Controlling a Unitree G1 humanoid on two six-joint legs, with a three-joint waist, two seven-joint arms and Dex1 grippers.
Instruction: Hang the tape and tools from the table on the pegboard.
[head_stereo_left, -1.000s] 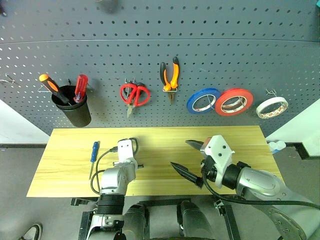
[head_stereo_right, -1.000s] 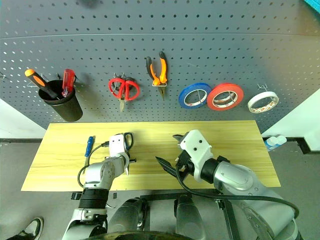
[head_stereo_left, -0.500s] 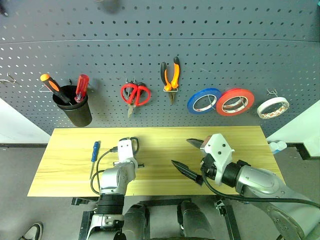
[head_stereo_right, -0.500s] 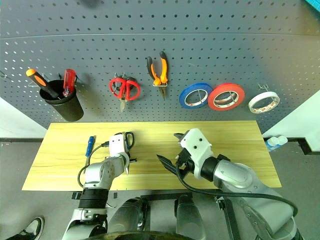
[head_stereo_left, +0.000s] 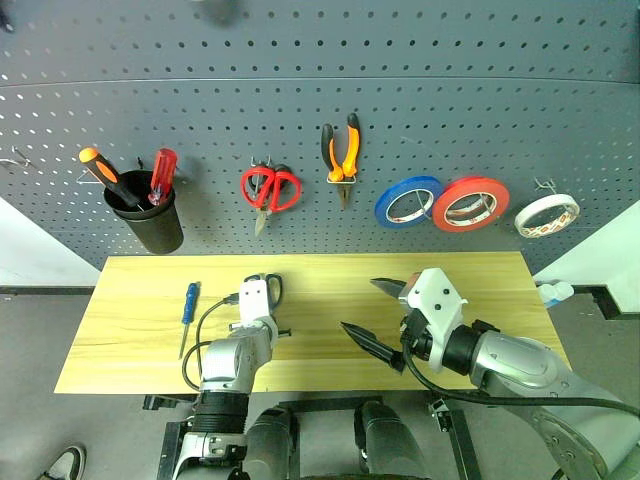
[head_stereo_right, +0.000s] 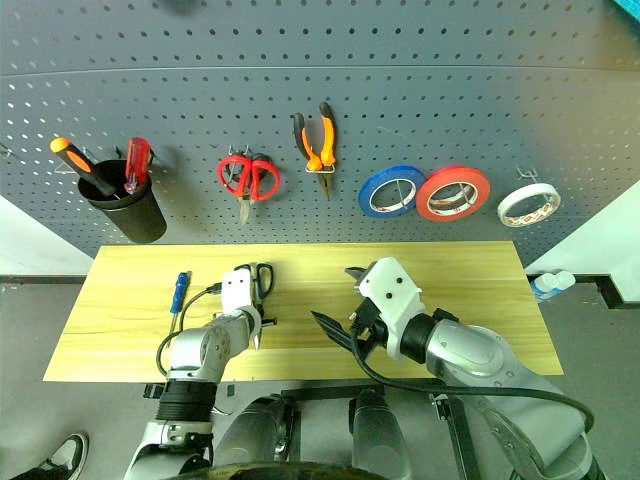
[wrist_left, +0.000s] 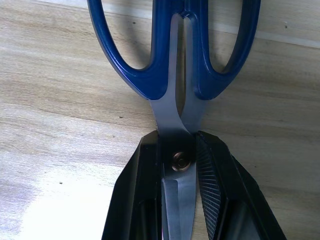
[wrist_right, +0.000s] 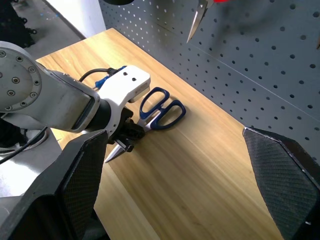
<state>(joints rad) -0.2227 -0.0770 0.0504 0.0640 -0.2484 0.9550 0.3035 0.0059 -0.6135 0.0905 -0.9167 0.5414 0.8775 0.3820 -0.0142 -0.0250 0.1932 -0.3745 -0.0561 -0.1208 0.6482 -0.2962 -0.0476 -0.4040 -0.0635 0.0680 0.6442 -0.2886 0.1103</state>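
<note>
The left pincer (wrist_left: 179, 165) is clamped on the blue-handled scissors (wrist_left: 175, 60), which lie flat on the yellow desk (head_stereo_left: 130, 300). The right pincer (head_stereo_left: 372, 312) hangs wide open above the desk. The small blue screwdriver (head_stereo_left: 188, 303) lies nearby.

Even, bright light falls from above. Tools cast short soft shadows down the pegboard (head_stereo_left: 500, 90), whose rows bow near the upper edge. A pale glare patch lies on the table (wrist_left: 55, 210) beside the sharp scissors (wrist_left: 175, 75).
</note>
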